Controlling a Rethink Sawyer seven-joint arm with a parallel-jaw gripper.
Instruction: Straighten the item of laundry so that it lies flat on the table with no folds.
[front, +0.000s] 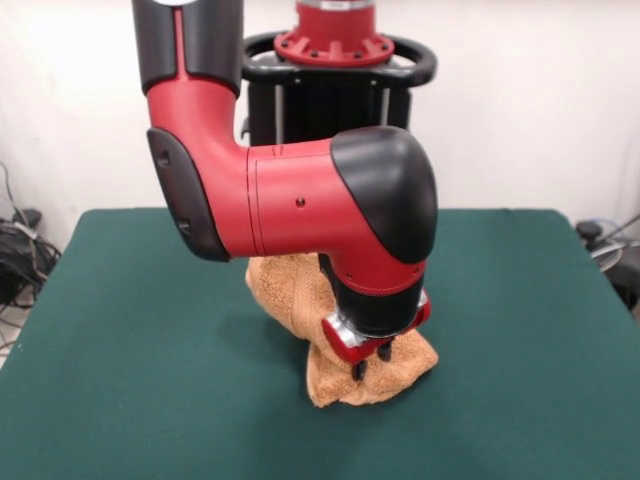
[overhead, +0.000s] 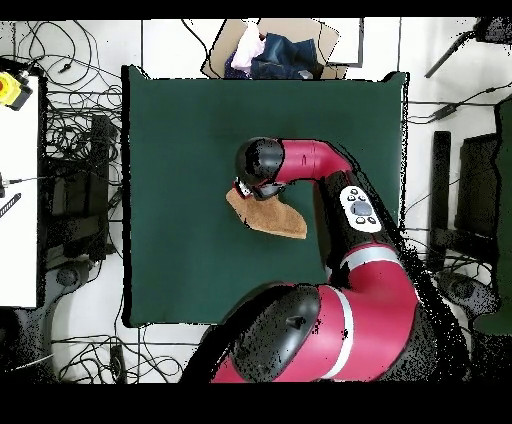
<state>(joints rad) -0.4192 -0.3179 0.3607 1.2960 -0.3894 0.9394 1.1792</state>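
The item of laundry (front: 300, 300), a light orange-tan terry towel, lies crumpled and folded over itself near the middle of the dark green table (front: 120, 350). My gripper (front: 371, 362) is down on the towel's front right part, with its two dark fingertips (front: 358, 371) closed on a fold of the cloth. The arm's red and black wrist covers the towel's upper right part. From overhead the towel (overhead: 272, 216) shows as a slanted bunched strip on the table (overhead: 180, 150), and the arm's black wrist hides the gripper and one end of the towel.
In the overhead view a cardboard box (overhead: 330, 40) with clothes sits past the table's far edge. Cables (overhead: 80, 140) lie on the floor to the left, beside a white bench (overhead: 20, 180). My arm reaches in from the table's lower right.
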